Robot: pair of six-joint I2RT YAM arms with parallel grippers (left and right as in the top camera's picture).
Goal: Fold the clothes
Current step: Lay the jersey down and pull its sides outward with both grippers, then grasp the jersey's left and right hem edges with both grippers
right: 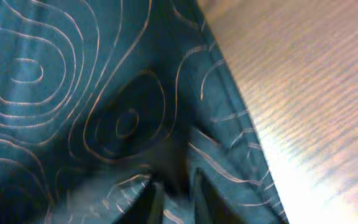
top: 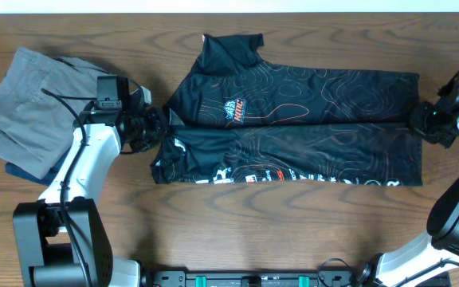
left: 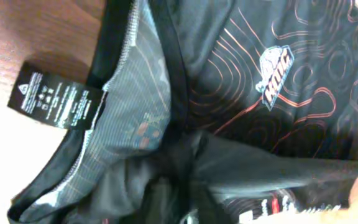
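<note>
The clothes [top: 293, 119], a black jersey with thin orange contour lines and an orange-white logo, lie folded lengthwise across the table's middle, white lettering along the front edge. My left gripper [top: 163, 125] sits at the jersey's left end by the collar. In the left wrist view the clothes [left: 241, 74] gather into the blurred gripper [left: 179, 205]; its jaws are not readable. My right gripper [top: 417, 121] is at the jersey's right edge. In the right wrist view a ridge of the clothes [right: 73, 93] rises between the narrow-set fingers of that gripper [right: 179, 199].
A grey folded garment [top: 22, 104] lies at the far left on a navy one [top: 26, 171], behind my left arm. The jersey's black care label [left: 55, 96] rests on bare wood by the collar. Bare wooden table shows in front of the jersey.
</note>
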